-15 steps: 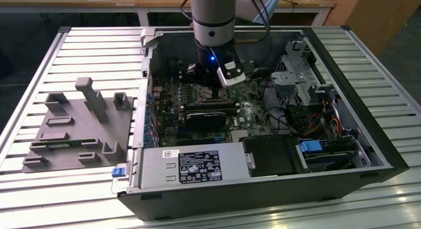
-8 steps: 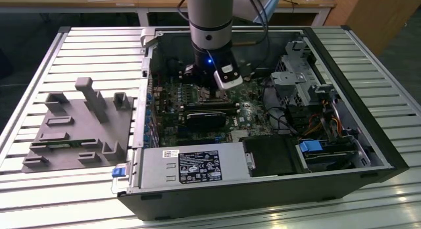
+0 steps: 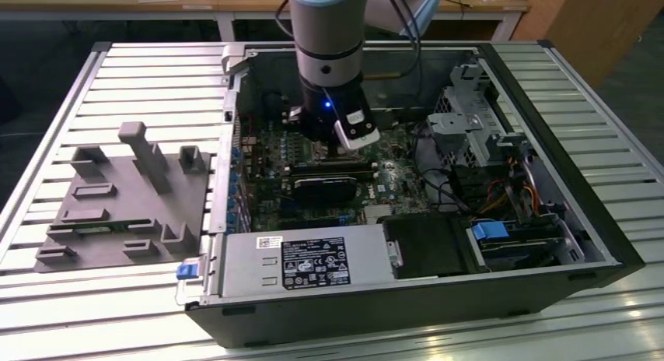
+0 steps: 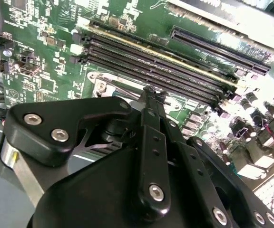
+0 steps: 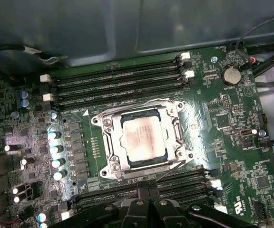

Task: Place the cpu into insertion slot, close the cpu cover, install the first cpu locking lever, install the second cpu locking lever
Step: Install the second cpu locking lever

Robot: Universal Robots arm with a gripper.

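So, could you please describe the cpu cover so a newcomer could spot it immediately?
Look inside the open computer case at the green motherboard. Between its banks of long memory slots lies the cpu cover, the only silvery square frame, its window showing the chip.

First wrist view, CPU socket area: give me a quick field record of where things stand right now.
cpu: silvery chip seated in the insertion slot
cpu cover: metal frame lying flat around the chip, appears closed
locking levers: thin wire along the socket edge; latched or not, cannot tell
gripper: dark body low beside the socket, over the memory slots
arm: reaching down into the open computer case in the exterior view
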